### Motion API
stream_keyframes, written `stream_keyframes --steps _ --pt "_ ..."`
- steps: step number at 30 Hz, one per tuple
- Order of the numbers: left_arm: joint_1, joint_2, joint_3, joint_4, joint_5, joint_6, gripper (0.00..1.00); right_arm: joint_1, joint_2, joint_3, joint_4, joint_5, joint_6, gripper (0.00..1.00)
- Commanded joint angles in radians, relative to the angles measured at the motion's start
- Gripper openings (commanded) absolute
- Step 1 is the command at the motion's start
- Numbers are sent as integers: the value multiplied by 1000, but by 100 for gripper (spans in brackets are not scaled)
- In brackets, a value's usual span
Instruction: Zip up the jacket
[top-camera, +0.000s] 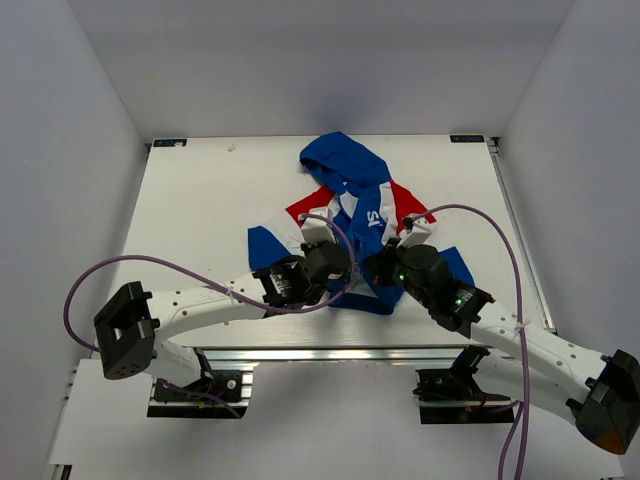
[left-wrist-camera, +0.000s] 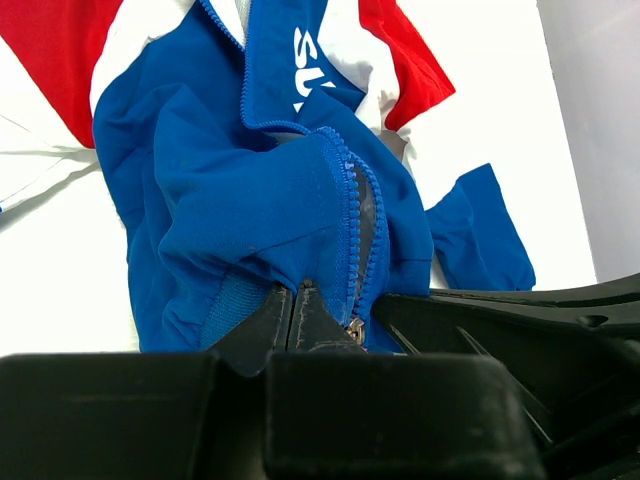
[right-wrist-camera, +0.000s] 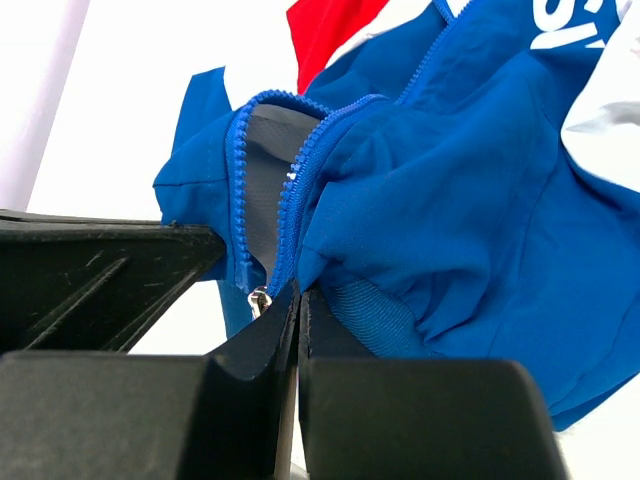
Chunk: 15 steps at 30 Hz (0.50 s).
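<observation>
Though tight in left claw (left-wrist-camera: 297, 296) and right claw (right-wrist-camera: 300, 297), hem of jacket (left-wrist-camera: 250, 200) half-hidden

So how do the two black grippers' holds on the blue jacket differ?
Hold: left gripper pinches the blue, white and red fabric jacket left of its zipper; right gripper, right of it. Approach: left gripper from the left, right gripper from the right. Both shut, beside the silver slider.

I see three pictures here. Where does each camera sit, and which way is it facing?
Top external: above and behind, looking down on the table, jacket and both arms.
Left wrist: on the left arm, looking along its shut jaws at the blue hem.
Right wrist: on the right arm, likewise, from the opposite side.
Shared: both wrist views show the zipper slider.
</observation>
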Motion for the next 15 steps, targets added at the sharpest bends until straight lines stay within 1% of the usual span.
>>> stream_keyframes --steps 1,15 --pt "-5 -13 37 -12 -12 -4 0 4 -20 37 16 18 19 0" --pt "-6 -3 43 -15 2 -6 0 8 -4 43 51 20 31 0"
